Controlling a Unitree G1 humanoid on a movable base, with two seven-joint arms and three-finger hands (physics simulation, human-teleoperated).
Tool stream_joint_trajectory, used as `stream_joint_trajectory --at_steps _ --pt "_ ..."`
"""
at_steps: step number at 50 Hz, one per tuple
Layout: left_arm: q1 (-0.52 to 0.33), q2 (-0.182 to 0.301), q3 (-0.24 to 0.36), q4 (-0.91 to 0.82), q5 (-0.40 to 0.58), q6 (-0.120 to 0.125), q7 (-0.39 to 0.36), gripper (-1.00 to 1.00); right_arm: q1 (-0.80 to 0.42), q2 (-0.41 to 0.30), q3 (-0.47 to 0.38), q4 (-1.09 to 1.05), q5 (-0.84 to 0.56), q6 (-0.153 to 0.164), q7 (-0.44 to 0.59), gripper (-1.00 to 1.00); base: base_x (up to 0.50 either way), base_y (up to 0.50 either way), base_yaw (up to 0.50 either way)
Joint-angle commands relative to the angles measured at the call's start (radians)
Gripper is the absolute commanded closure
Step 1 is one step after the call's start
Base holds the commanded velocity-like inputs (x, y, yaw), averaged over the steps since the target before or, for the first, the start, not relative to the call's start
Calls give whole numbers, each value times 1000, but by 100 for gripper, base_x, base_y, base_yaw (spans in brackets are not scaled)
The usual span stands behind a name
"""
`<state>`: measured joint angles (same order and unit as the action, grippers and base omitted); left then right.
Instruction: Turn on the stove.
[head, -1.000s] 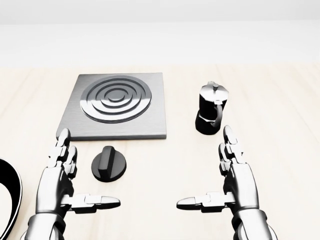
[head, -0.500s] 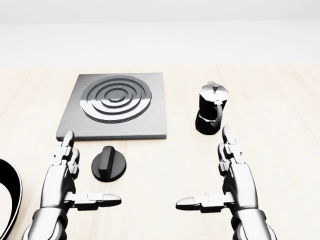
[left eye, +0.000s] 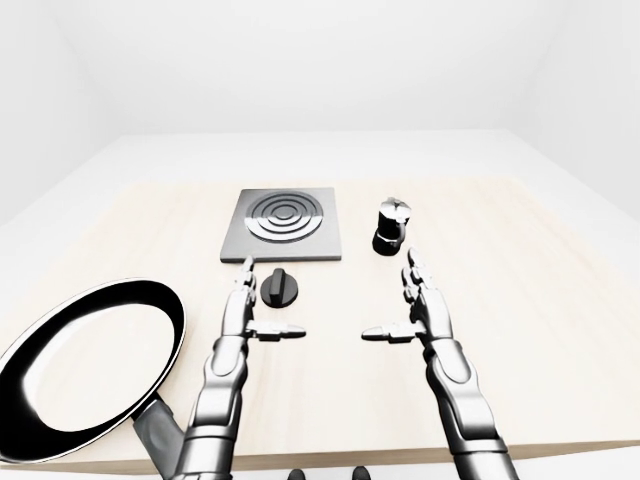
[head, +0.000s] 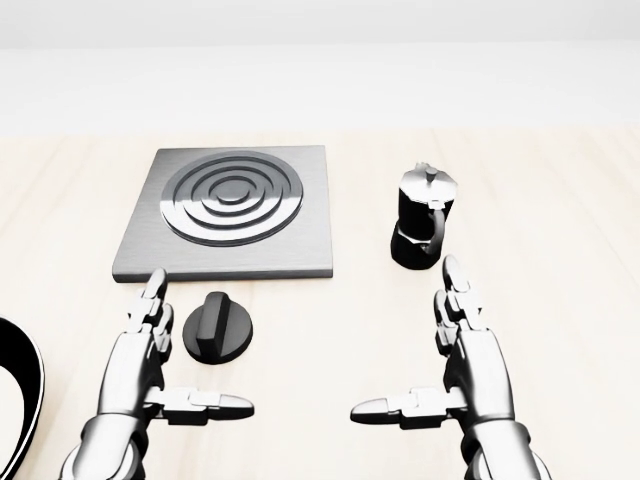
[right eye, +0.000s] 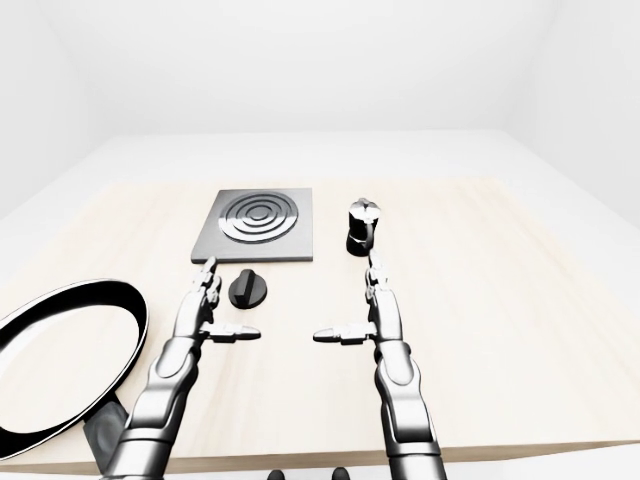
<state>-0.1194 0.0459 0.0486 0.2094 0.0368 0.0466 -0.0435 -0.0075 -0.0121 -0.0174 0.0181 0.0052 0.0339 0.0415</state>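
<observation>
Both arms are extended up from the bottom of the head view. The left hand (head: 135, 375) is held open, fingers stretched upward, thumb turned inward (toward the other hand). The right hand (head: 470, 370) is mirrored, also spread; nothing seems to be touched by either.

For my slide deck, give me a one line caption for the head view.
Both open hands, left hand and right hand, hover over the table beside the black stove knob.
</observation>
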Motion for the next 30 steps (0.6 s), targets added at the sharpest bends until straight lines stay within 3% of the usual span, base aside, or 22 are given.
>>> stream_joint_trajectory --at_steps 1,4,9,22,27,30 --pt "-6 -5 -9 28 8 -9 -6 -100 1 0 -2 11 3 -8 4 -100 0 0 0" --pt "-15 -6 -10 66 11 -28 -6 -100 3 0 -1 5 5 -2 4 -100 0 0 0" --pt "-19 -6 -11 69 4 -16 -14 -100 8 3 5 -8 7 6 7 -100 0 0 0" --pt "-45 -5 -13 137 5 -39 -16 -100 9 2 5 1 8 -5 9 -100 0 0 0" --pt "-44 -6 -15 131 7 -33 -17 -100 7 2 5 5 8 -6 10 -100 0 0 0" --pt "-46 -7 -17 150 8 -48 -18 -100 8 2 5 -3 8 0 11 -100 0 0 0"
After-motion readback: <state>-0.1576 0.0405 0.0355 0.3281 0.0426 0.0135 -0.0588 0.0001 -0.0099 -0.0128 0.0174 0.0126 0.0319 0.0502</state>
